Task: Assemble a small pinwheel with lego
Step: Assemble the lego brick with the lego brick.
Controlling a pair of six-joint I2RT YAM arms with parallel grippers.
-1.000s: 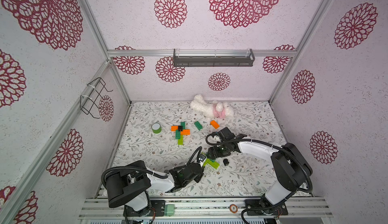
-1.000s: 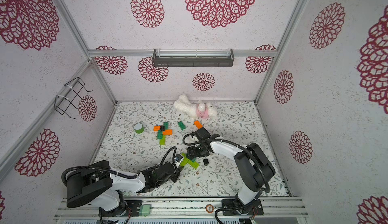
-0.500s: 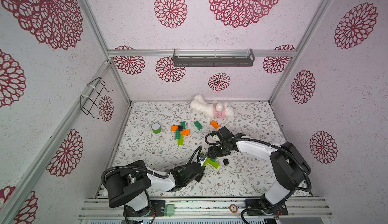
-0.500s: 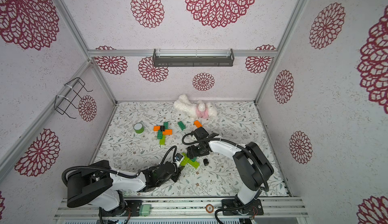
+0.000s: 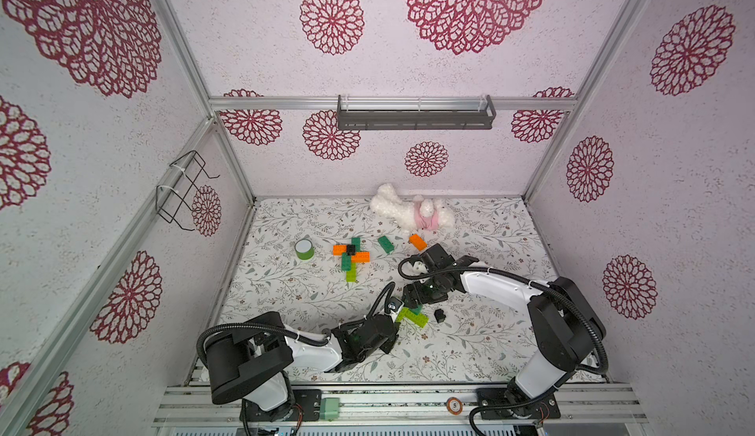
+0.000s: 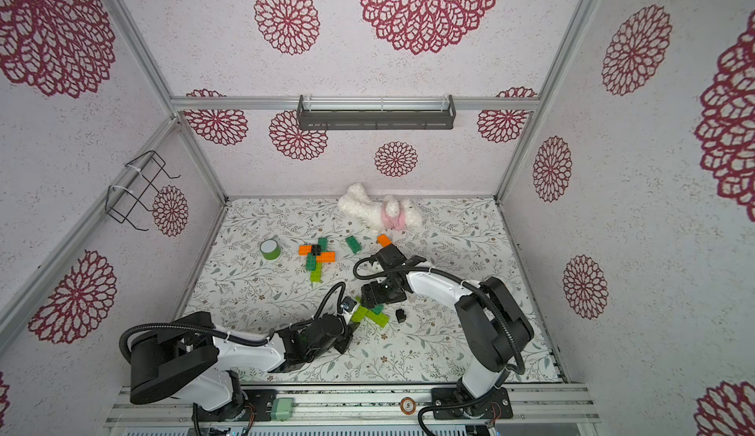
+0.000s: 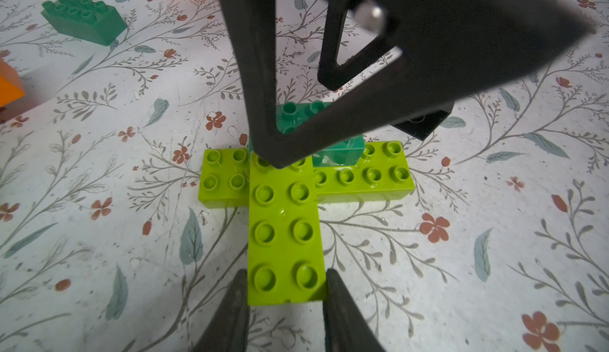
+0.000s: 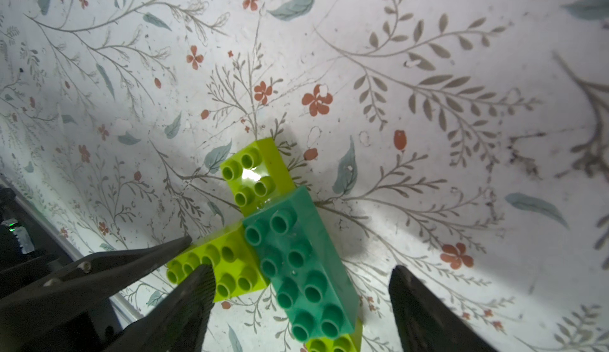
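A: So, what does the left gripper (image 7: 285,277) have hold of?

B: It is closed down narrow on the near end of the upper lime brick (image 7: 283,221), with one finger against each long side. That brick runs straight ahead from its fingertips and crosses over the lower lime brick (image 7: 362,182), which lies flat on the floral mat (image 7: 99,136).

A: And the right gripper (image 8: 300,269)?

B: It hangs above the same cluster with its jaws spread wide, gripping nothing. The dark green brick (image 8: 306,287) lies between its fingers. One finger stands well clear of that brick. The other is over the upper lime brick, and whether it touches cannot be told.

A: Where does the dark green one rest?

B: It rests partly on the lower lime brick, butted against the upper one's far end.

A: What about the other pieces?

B: A black square brick (image 5: 439,314) sits on the mat just past the cluster, ahead of the left gripper and to its right. Well beyond both grippers there is an assembled pinwheel (image 5: 350,254) of orange and green bricks with a black centre. A loose dark green brick (image 5: 385,244) and a loose orange brick (image 5: 417,241) lie past the right gripper's wrist. A green tape roll (image 5: 304,249) stands farther off, beside the pinwheel.
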